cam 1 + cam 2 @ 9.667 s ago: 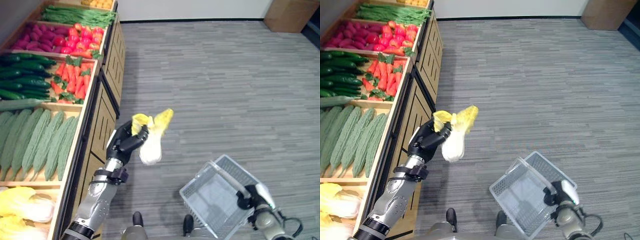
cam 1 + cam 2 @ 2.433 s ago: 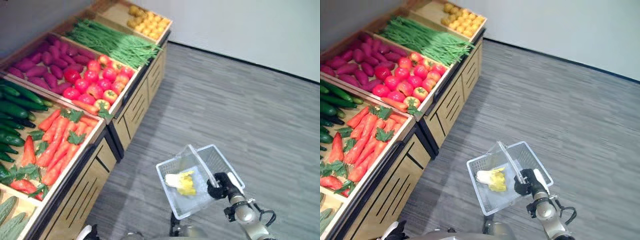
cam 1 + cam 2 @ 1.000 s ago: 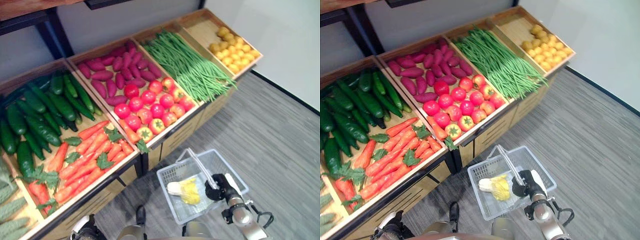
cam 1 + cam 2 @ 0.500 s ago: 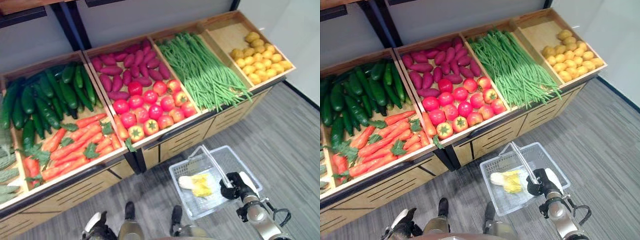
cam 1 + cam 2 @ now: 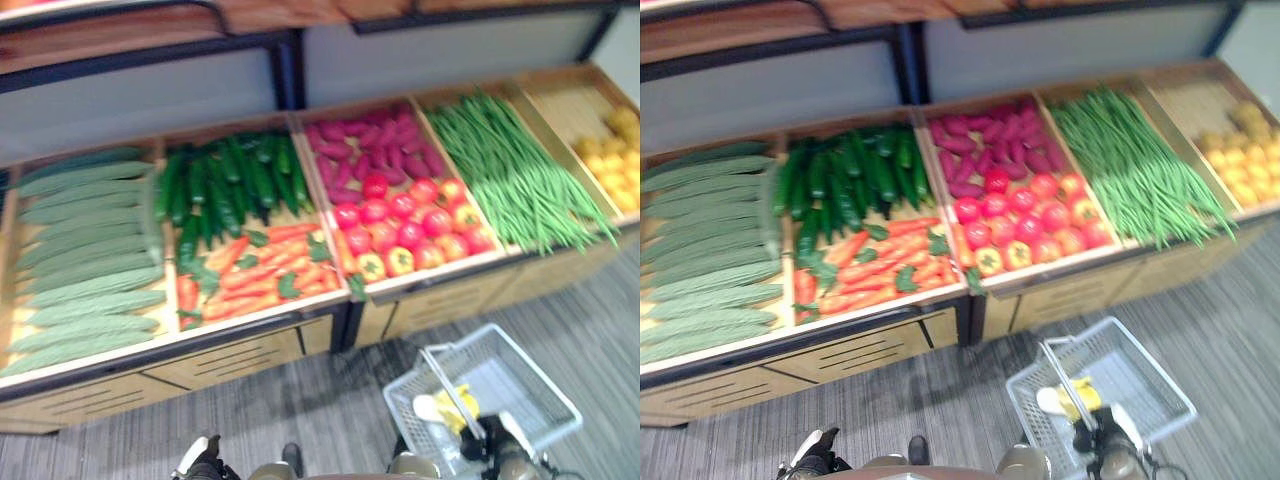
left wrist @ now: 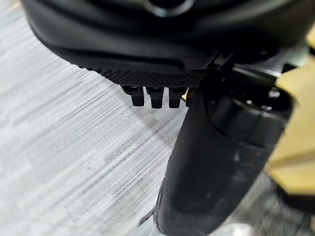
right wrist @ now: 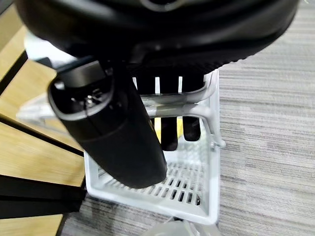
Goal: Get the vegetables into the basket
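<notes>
A white wire basket (image 5: 540,388) hangs low at the right over the grey floor, with a pale yellow-leafed cabbage (image 5: 447,408) lying inside it. My right hand (image 5: 492,441) is shut on the basket's handle (image 7: 197,101); its fingers (image 7: 170,132) curl round the white bar in the right wrist view, above the basket's slotted wall (image 7: 162,192). My left hand (image 6: 147,44) hangs low at the left (image 5: 203,455) over bare floor, fingers relaxed and holding nothing.
A wooden produce stand (image 5: 250,350) runs across in front of me. Its bins hold bitter gourds (image 5: 80,260), cucumbers (image 5: 225,185), carrots (image 5: 250,280), purple sweet potatoes (image 5: 365,150), tomatoes (image 5: 410,225), green beans (image 5: 510,170) and yellow fruit (image 5: 615,150).
The camera has swung left, so the stand now lies straight across and the bitter gourds have come into view. The basket with the cabbage stays in my right hand.
</notes>
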Motion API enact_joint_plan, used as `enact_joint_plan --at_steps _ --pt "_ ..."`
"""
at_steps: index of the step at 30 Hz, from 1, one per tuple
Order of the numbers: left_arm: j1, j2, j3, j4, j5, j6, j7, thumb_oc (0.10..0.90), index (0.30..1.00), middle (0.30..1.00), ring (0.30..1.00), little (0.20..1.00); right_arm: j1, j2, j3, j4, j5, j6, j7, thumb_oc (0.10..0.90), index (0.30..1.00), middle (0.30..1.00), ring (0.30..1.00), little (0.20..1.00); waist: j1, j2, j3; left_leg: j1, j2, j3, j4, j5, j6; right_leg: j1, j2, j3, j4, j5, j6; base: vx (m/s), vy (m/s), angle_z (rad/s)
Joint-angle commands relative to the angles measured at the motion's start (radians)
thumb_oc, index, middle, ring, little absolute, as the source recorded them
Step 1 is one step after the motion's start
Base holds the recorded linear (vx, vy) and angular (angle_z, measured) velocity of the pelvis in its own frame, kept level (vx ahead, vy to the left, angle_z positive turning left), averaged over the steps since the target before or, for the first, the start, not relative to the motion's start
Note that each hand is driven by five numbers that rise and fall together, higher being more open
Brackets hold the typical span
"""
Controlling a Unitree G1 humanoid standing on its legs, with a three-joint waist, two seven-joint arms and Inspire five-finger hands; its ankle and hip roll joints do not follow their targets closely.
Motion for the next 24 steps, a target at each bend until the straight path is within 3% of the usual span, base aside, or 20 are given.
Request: enact_joint_plan --at_steps 1,2,3,5,11,12,18,19,22,24 --pt "-0.031 0.06 0.121 0.028 -0.184 -0.008 0.092 0.9 1.0 1.0 1.0 1.0 -0.05 0.004 0.014 -0.04 0.02 -0.029 -0.02 0.4 0.3 0.3 0.3 0.3 0.011 -0.025 0.015 -0.024 0.058 -0.017 -0.011 -0.001 -0.077 0.067 0.028 -0.058 -0.104 0.019 0.03 0.02 -0.068 0.38" --pt "-0.038 0.054 0.187 0.028 -0.272 -0.021 0.127 0.9 1.0 1.0 1.0 1.0 -0.051 0.02 0.019 0.015 0.008 -0.025 -0.021 0.4 0.3 0.3 0.3 0.3 0.015 -0.03 0.0 -0.025 0.064 -0.016 -0.011 0.002 -0.082 0.093 0.029 -0.082 -0.146 0.012 0.032 0.03 -0.054 0.06" --pt "-0.038 0.054 0.188 0.028 -0.272 -0.021 0.127 0.9 1.0 1.0 1.0 1.0 -0.051 0.02 0.019 0.015 0.008 -0.025 -0.021 0.4 0.3 0.3 0.3 0.3 0.014 -0.03 0.001 -0.024 0.064 -0.018 -0.011 0.002 -0.082 0.095 0.029 -0.083 -0.148 0.012 0.032 0.04 -0.045 0.01" --pt "-0.036 0.053 0.323 0.05 -0.449 -0.05 0.18 0.9 1.0 1.0 1.0 1.0 -0.044 0.034 0.004 0.084 -0.001 -0.017 -0.025 0.4 0.3 0.3 0.3 0.3 0.016 -0.037 -0.021 -0.016 0.071 -0.011 -0.011 0.0 -0.092 0.126 0.034 -0.1 -0.196 0.014 0.032 0.05 -0.047 0.05" --pt "-0.024 0.068 0.444 0.062 -0.58 -0.078 0.213 0.9 1.0 1.0 1.0 1.0 -0.025 0.031 -0.004 0.131 -0.021 -0.009 -0.027 0.4 0.3 0.3 0.3 0.3 0.009 -0.04 -0.039 0.005 0.087 0.0 -0.011 -0.002 -0.11 0.164 0.043 -0.11 -0.239 0.014 0.029 0.03 -0.057 -0.08" --pt "-0.023 0.1 0.479 0.061 -0.596 -0.092 0.248 0.9 1.0 1.0 1.0 1.0 -0.016 0.027 -0.008 0.137 -0.023 -0.011 -0.033 0.4 0.3 0.3 0.3 0.3 0.006 -0.037 -0.044 0.012 0.094 0.007 -0.011 -0.002 -0.118 0.169 0.047 -0.109 -0.243 0.01 0.029 0.01 -0.051 -0.06" --pt "-0.031 0.167 0.527 -0.031 -0.608 -0.138 0.357 0.9 1.0 1.0 1.0 1.0 -0.007 0.013 -0.009 0.134 -0.025 -0.021 -0.052 0.4 0.3 0.3 0.3 0.3 0.007 -0.027 -0.049 0.019 0.106 0.021 -0.011 0.0 -0.131 0.164 0.051 -0.102 -0.243 0.005 0.031 -0.01 -0.036 -0.11" --pt "-0.029 0.227 0.541 -0.132 -0.556 -0.167 0.439 0.9 1.0 1.0 1.0 1.0 0.0 0.01 -0.01 0.14 -0.027 -0.028 -0.059 0.4 0.3 0.3 0.3 0.3 0.011 -0.023 -0.051 0.02 0.11 0.023 -0.011 0.001 -0.136 0.165 0.051 -0.104 -0.243 0.005 0.033 -0.01 -0.045 -0.1" --pt "-0.018 0.255 0.551 -0.197 -0.52 -0.168 0.483 0.9 1.0 1.0 1.0 1.0 0.004 0.011 -0.011 0.149 -0.023 -0.034 -0.062 0.4 0.3 0.3 0.3 0.3 0.013 -0.022 -0.054 0.022 0.112 0.021 -0.011 0.001 -0.138 0.166 0.051 -0.105 -0.243 0.005 0.034 0.0 -0.017 -0.04" --pt "0.006 0.31 0.535 -0.366 -0.363 -0.163 0.549 0.9 1.0 1.0 1.0 1.0 0.012 0.012 -0.02 0.15 -0.017 -0.048 -0.066 0.4 0.3 0.3 0.3 0.3 0.017 -0.021 -0.056 0.022 0.114 0.017 -0.011 0.002 -0.141 0.169 0.052 -0.109 -0.243 0.004 0.034 0.0 0.0 0.0"
